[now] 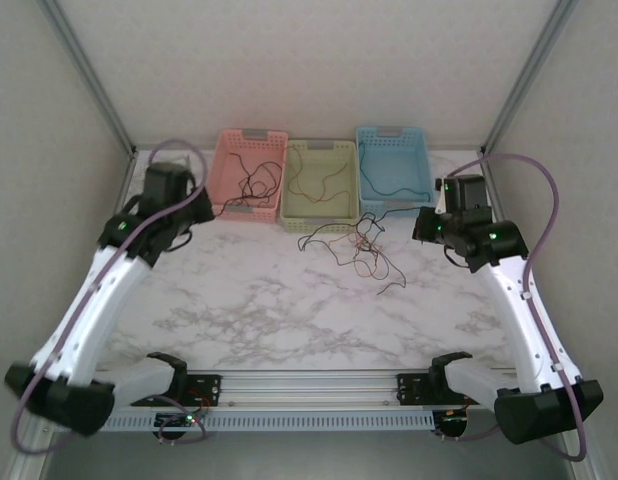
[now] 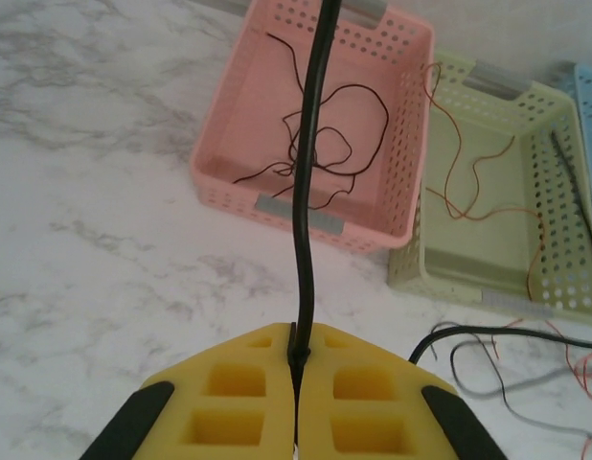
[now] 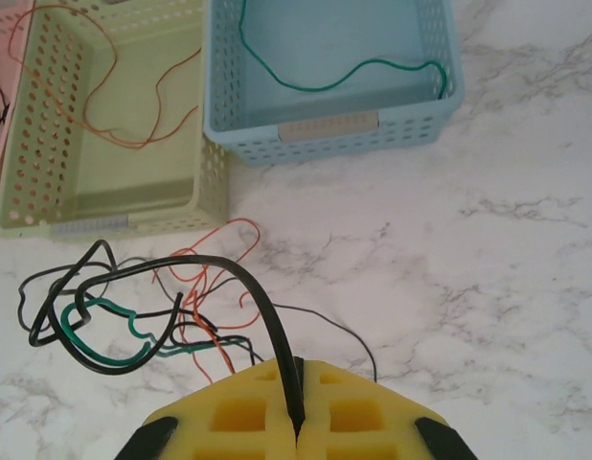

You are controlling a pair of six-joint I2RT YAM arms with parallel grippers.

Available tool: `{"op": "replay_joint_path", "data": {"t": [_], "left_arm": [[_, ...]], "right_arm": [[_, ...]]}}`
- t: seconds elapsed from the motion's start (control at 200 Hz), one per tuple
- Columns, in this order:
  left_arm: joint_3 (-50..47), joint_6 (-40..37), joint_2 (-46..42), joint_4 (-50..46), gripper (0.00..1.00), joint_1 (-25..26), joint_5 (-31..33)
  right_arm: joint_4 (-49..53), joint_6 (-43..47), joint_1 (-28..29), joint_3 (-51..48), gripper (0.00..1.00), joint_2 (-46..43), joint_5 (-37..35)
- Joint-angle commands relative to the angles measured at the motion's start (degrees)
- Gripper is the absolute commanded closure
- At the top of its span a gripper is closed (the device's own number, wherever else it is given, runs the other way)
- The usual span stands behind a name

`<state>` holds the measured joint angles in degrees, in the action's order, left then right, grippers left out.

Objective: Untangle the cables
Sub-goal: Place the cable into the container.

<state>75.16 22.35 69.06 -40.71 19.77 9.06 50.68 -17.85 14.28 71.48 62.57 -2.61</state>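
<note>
White marble table (image 1: 289, 315), pale walls (image 1: 319, 60)

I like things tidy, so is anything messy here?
Yes. A knot of black, red-orange and green cables lies on the marble table in front of the green basket, unlike the single green cable lying neatly in the blue basket.

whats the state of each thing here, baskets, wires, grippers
left gripper, shut on a black cable
right gripper, shut on a second black cable
pink plastic basket, upright, holds a black wire
green plastic basket, upright, holds an orange wire
blue plastic basket, upright, holds a teal wire
heap of thin wires on the marble table, tangled
</note>
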Motion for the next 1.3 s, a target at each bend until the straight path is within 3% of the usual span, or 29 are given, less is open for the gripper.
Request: {"op": "replay_joint_path", "data": {"t": [0.0,0.1,0.18,0.325,0.546,0.631,0.701,0.761,0.811,0.866,1.061,1.161,1.297], "left_arm": [[4.9,2.3,9.0,5.4,1.0,-1.1,2.5],[9.3,2.7,18.1,6.8,1.0,-2.7,3.4],[13.0,1.8,24.4,6.5,1.0,-3.8,7.8],[17.8,4.9,33.2,8.8,1.0,-7.1,6.0],[30.2,6.3,45.9,6.0,1.0,-7.4,5.8],[35.6,6.0,50.7,3.8,0.79,-7.5,4.6],[39.3,5.7,53.9,1.7,0.53,-7.4,3.1],[40.8,5.3,54.8,0.7,0.37,-7.4,2.8],[40.7,5.3,53.9,0.2,0.26,-7.3,2.8],[39.8,4.3,52.1,0.1,0.2,-7.2,1.9],[27.2,0.2,34.5,3.9,0.19,-5.6,0.4],[17.7,-1.1,22.4,7.5,0.2,-4.9,-6.0],[6.5,-3.7,9.3,8.7,0.24,-1.7,-19.8]], "right_arm": [[0.9,-1.0,0.1,-1.3,1.0,-1.6,2.1],[1.8,-1.0,0.1,-1.5,1.0,-2.2,2.3],[2.3,-0.7,0.1,-1.6,1.0,-2.8,2.2],[2.8,-0.2,0.2,-2.1,1.0,-3.6,2.6],[4.2,1.1,0.1,-1.2,1.0,-3.7,1.1],[4.4,1.1,0.1,-1.0,1.0,-3.8,1.9],[4.3,0.9,0.1,-1.0,1.0,-3.9,2.5],[4.5,0.9,0.1,-1.0,1.0,-4.0,2.6],[4.7,1.0,0.1,-1.0,1.0,-4.1,2.7],[4.7,1.4,0.1,-1.1,1.0,-4.5,3.0],[1.6,1.1,0.1,-3.1,1.0,-6.5,9.6],[0.3,0.6,0.1,-3.5,1.0,-6.9,13.7],[-1.7,-0.4,0.2,-3.9,1.0,-7.1,19.3]]}}
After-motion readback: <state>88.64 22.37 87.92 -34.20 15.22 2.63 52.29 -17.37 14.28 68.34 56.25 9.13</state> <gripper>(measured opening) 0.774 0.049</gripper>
